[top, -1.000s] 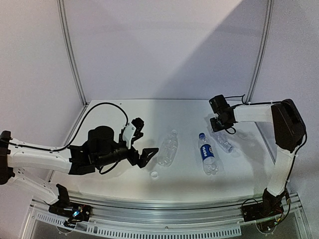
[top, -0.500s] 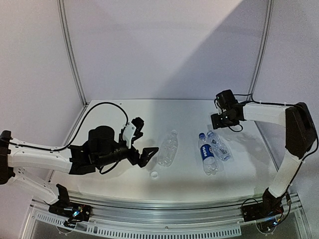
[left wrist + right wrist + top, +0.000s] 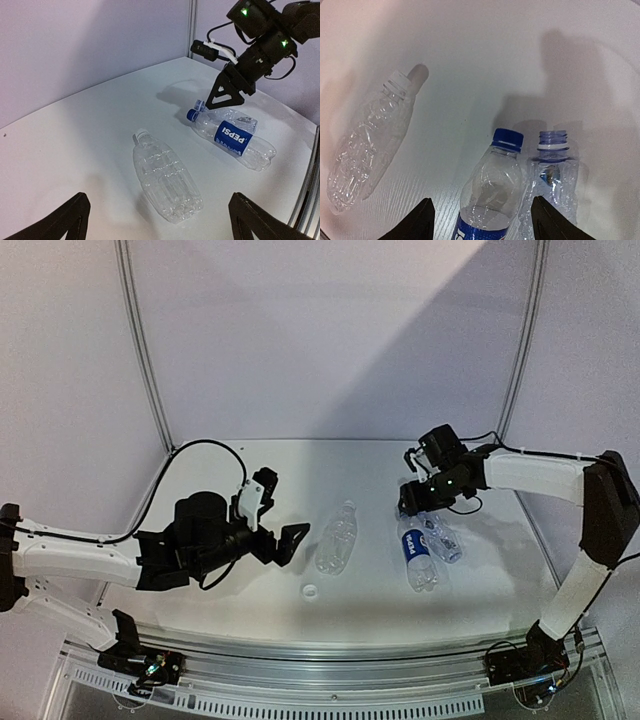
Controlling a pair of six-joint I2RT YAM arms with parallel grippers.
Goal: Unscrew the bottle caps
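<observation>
The white surface [image 3: 370,465] is boxed in by pale lilac walls and carries three small clear water bottles, all lying on their sides. A plain dented bottle [image 3: 337,538] lies near the middle, its neck bare as far as I can tell. A loose white cap [image 3: 310,591] sits close by, on the side nearer the arm bases. To the right lies the Pepsi bottle [image 3: 492,195] with its blue cap [image 3: 508,138] screwed on. Right alongside it is a crumpled bottle [image 3: 551,175] whose threaded mouth is open (I cannot find its cap anywhere).

The right fingers [image 3: 420,225] hover above the necks of that pair, parted to a middling gap and holding nothing. The left fingers [image 3: 70,220] are spread wide and empty, high over the surface, aimed at the plain bottle but well clear of it.

The blue cap looks like the only one left to do. The Pepsi bottle appears empty and thin-walled, so it is probably very light. It is likely to roll or skid on the smooth top and to buckle under a hard squeeze. The firmest hold is probably the shoulder or the labelled band. The other fingers should pinch the small stiff cap squarely across its ribbed rim (a loose hold on the body would let it twist along with the cap).
</observation>
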